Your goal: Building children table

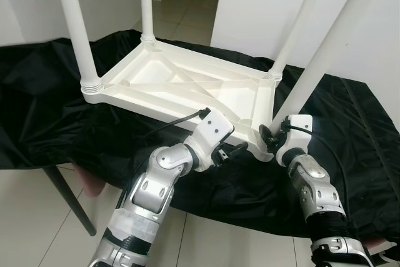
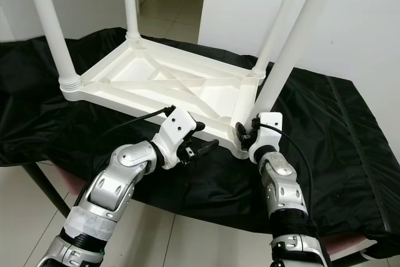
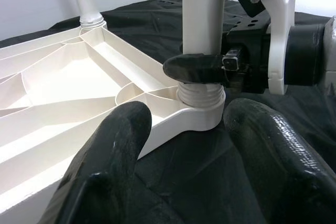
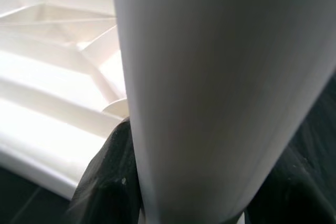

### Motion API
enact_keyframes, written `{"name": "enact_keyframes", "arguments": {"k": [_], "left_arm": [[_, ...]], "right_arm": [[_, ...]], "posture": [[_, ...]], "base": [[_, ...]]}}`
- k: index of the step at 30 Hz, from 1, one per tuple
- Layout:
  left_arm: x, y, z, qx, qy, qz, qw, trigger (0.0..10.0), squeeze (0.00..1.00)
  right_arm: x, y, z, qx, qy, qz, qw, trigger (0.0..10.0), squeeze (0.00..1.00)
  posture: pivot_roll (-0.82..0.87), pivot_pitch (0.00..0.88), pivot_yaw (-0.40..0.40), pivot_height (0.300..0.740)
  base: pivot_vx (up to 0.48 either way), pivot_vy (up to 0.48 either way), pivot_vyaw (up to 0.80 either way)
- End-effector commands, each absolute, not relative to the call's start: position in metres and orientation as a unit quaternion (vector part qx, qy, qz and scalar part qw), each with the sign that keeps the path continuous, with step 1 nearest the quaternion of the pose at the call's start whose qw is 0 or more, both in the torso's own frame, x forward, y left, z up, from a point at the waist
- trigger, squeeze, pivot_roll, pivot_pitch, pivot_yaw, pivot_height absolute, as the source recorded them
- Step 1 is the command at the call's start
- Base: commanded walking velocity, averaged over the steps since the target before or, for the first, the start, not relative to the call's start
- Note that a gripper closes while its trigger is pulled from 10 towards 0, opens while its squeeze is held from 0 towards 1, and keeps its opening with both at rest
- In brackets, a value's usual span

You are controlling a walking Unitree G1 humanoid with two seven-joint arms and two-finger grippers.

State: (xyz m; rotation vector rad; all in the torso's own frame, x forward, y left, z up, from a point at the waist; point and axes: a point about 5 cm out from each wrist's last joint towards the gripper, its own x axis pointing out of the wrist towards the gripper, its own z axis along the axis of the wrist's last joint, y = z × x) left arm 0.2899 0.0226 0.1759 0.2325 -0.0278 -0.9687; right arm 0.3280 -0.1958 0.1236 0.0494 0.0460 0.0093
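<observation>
A white plastic children's table lies upside down on a black cloth, with its legs standing up. My right gripper is shut around the base of the near right leg, just above its threaded socket; in the right wrist view the leg sits between the black fingers. My left gripper hovers open beside the table's near edge, left of that corner. Its fingers point at the socket with nothing between them.
The black cloth covers a low surface and hangs over its near edge. A dark slanted leg and something pink stand below it at the left. Pale tiles lie underneath, and a white wall rises behind.
</observation>
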Motion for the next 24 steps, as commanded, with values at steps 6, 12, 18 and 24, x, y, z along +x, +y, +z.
{"name": "enact_keyframes", "arguments": {"k": [6, 12, 18, 24], "left_arm": [[0.291, 0.023, 0.172, 0.113, -0.008, -0.43, 0.896, 10.0, 0.0], [0.292, 0.022, 0.172, 0.11, -0.009, -0.426, 0.898, 10.0, 0.0], [0.292, 0.022, 0.171, 0.111, -0.008, -0.426, 0.898, 10.0, 0.0], [0.291, 0.024, 0.172, 0.111, -0.009, -0.424, 0.899, 10.0, 0.0]], "right_arm": [[0.31, -0.186, 0.121, 0.056, 0.012, -0.194, 0.979, 10.0, 0.0], [0.306, -0.175, 0.125, 0.073, 0.006, -0.231, 0.97, 10.0, 0.0], [0.309, -0.187, 0.132, 0.067, -0.01, -0.208, 0.976, 10.0, 0.91], [0.306, -0.197, 0.143, 0.073, -0.049, -0.165, 0.982, 10.0, 1.0]], "posture": [[0.01, 0.0, -0.116, 0.74], [0.01, 0.0, -0.119, 0.74], [0.01, 0.0, -0.119, 0.74], [0.01, 0.0, -0.119, 0.74]], "base": [[0.0, 0.0, 0.0], [0.0, 0.0, 0.0], [0.0, 0.0, 0.0], [0.0, 0.0, 0.0]]}}
